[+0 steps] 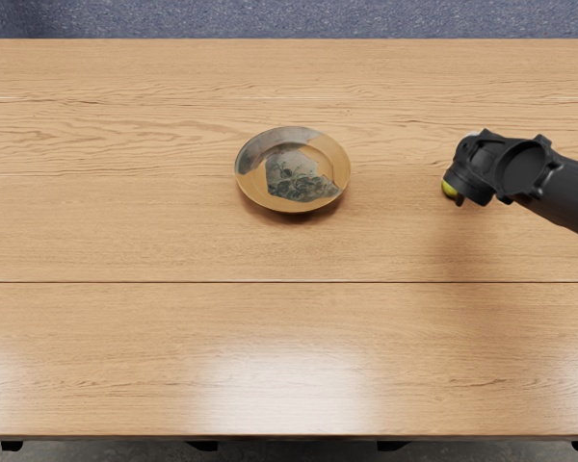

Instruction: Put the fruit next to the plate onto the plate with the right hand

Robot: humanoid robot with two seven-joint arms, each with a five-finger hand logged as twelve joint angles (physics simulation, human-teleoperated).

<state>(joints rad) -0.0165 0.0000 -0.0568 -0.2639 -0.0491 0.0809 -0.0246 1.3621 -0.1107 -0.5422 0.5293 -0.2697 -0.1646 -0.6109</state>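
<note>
A shiny metal plate (292, 169) with a gold rim lies flat on the wooden table, a little above the middle of the head view. To its right, a small yellow-green fruit (449, 190) rests on the table. Only a sliver of it shows under the black right hand (465, 176). The right arm comes in from the right edge, and its hand sits directly over the fruit, covering most of it. Whether the hand grips the fruit is hidden by the wrist and palm. The left arm is out of view.
The wooden table (270, 327) spans the whole view, with a seam across its lower half. A dark floor strip runs along the far edge at the top. Bare wood lies between the fruit and the plate.
</note>
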